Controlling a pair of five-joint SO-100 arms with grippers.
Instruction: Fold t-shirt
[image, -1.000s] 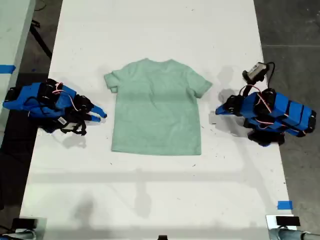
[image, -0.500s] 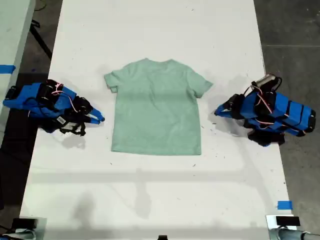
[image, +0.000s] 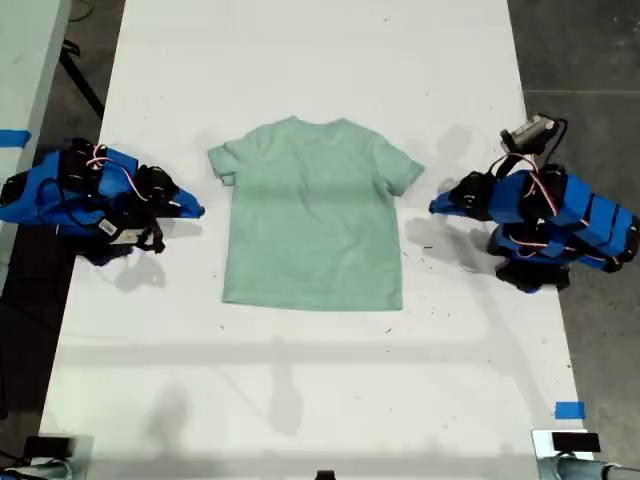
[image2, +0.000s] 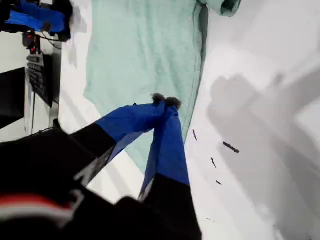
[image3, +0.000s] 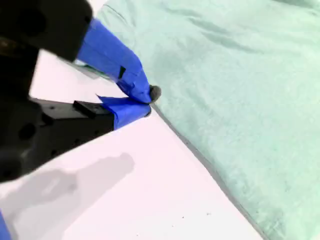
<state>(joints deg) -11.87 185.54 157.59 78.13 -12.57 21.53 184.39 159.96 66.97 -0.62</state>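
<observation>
2 tools closed, gripping nothing: my first tool (image: 435, 207) (image2: 165, 101) at the exterior view's right, my second tool (image: 197, 211) (image3: 150, 100) at its left. T-shirt (image: 315, 215) flat on desk (image: 300, 380) between them.

1. A pale mint-green cloth t-shirt (image: 313, 212), matt and softly creased.
2. A white table (image: 320, 60), smooth with a faint sheen, flecked with dark marks.
3. Two blue arms of hard plastic, the first gripper (image2: 165, 102) and second gripper (image3: 150, 100) wrapped in matt blue tape.
</observation>
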